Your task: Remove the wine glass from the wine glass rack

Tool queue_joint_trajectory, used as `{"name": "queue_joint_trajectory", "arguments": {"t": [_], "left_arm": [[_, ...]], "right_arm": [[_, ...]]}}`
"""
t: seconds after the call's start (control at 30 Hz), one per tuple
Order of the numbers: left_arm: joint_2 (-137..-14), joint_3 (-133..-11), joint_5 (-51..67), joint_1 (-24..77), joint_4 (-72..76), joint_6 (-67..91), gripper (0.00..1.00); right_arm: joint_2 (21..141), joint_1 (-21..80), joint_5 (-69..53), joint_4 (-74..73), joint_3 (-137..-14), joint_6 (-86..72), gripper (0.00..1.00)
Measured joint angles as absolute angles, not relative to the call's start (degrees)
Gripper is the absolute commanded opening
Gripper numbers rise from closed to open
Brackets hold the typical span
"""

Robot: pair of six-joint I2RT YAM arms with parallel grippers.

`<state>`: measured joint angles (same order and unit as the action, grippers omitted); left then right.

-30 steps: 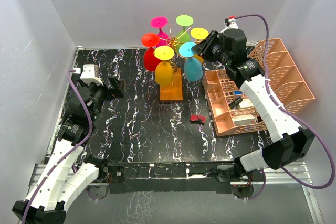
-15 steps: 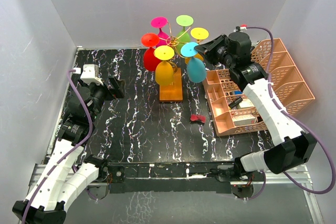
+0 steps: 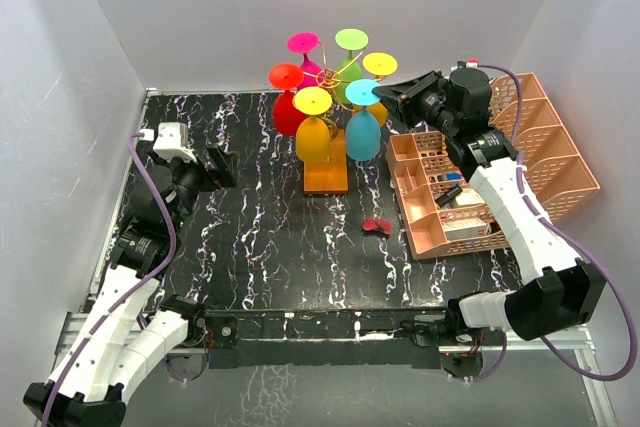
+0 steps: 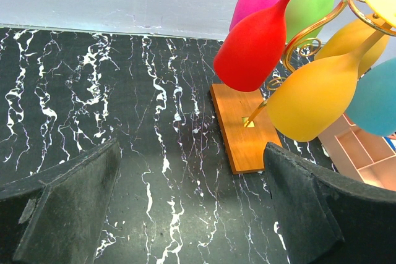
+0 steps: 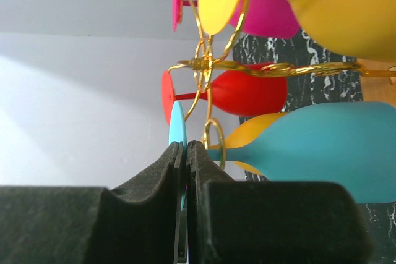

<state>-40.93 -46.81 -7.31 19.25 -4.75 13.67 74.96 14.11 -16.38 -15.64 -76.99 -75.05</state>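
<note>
The wine glass rack (image 3: 325, 175), gold wire on an orange-brown wooden base, stands at the back middle with several coloured glasses hanging upside down. On its right side hangs a blue wine glass (image 3: 363, 134). My right gripper (image 3: 385, 95) is shut on the rim of that glass's flat round foot. In the right wrist view the black pads (image 5: 185, 146) pinch the thin blue disc (image 5: 176, 122), and the stem runs through a gold loop (image 5: 213, 133) to the blue bowl (image 5: 322, 149). My left gripper (image 3: 222, 167) hangs open at the left, far from the rack (image 4: 244, 131), with nothing between its fingers (image 4: 192, 171).
A peach lattice organiser (image 3: 540, 147) stands right of the rack, under my right arm. A small red object (image 3: 377, 226) lies on the black marbled table in front of it. Red (image 4: 257, 47), yellow, pink, green and orange glasses crowd round the blue one.
My right gripper has stayed at the right of the rack, turned level and closed on the blue glass's foot. The blue glass swung slightly. The left arm has not moved.
</note>
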Motion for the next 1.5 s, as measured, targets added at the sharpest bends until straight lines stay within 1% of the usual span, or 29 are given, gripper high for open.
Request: {"name": "queue_joint_trajectory", "arguments": {"t": [0.33, 0.77, 1.13, 1.5], "left_arm": [[-40.95, -46.81, -7.03, 19.25, -4.75, 13.67, 0.97], [-40.99, -46.78, -6.87, 19.25, -4.75, 13.67, 0.97], [-41.04, -46.74, -6.87, 19.25, -4.75, 13.67, 0.97], [-41.04, -46.72, -6.87, 19.25, -4.75, 13.67, 0.97]], "right_arm": [[74.89, 14.09, -22.68, -13.19, -77.01, -74.0, 0.08], [79.02, 13.87, -27.62, -13.02, -79.66, -72.03, 0.08], [82.13, 13.85, -26.46, -13.1, -82.67, -72.16, 0.08], [82.98, 13.89, -19.2, -16.43, -84.14, -72.71, 0.08]]}}
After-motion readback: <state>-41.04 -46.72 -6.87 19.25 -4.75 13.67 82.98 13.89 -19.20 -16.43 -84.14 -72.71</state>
